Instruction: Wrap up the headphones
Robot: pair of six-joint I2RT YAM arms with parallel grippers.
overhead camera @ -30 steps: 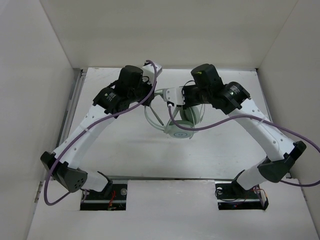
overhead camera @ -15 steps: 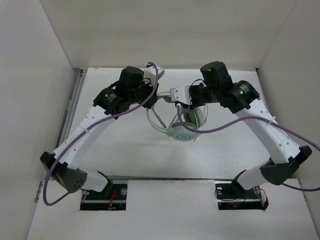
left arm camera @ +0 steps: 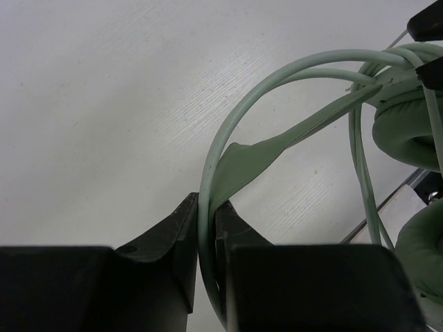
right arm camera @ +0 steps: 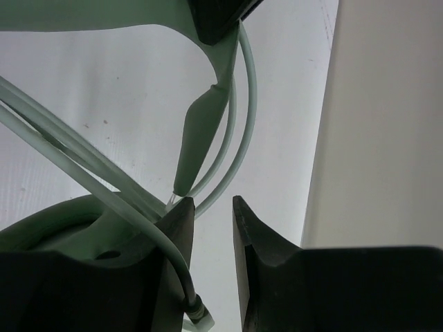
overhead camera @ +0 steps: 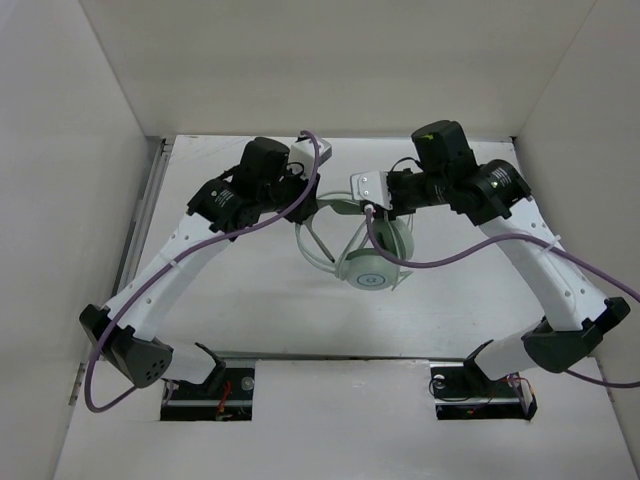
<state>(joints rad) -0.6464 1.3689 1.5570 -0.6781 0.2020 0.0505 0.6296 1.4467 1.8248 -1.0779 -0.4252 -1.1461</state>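
Now the left gripper (left arm camera: 205, 207) is clenched on the thin headband (left arm camera: 277, 142) of the headphones (overhead camera: 370, 272), which are held up above the middle of the table (overhead camera: 230, 290), between the two arms. The right gripper (right arm camera: 212, 207) has its jaws parted with nothing between them — the cord (right arm camera: 243, 97) loops just beside one finger. To wrap well, I judge the left should hold the band steady while the right catches the cord near an earcup (left arm camera: 408, 131), closes firmly and lays each turn snug — slack loops could slip off.
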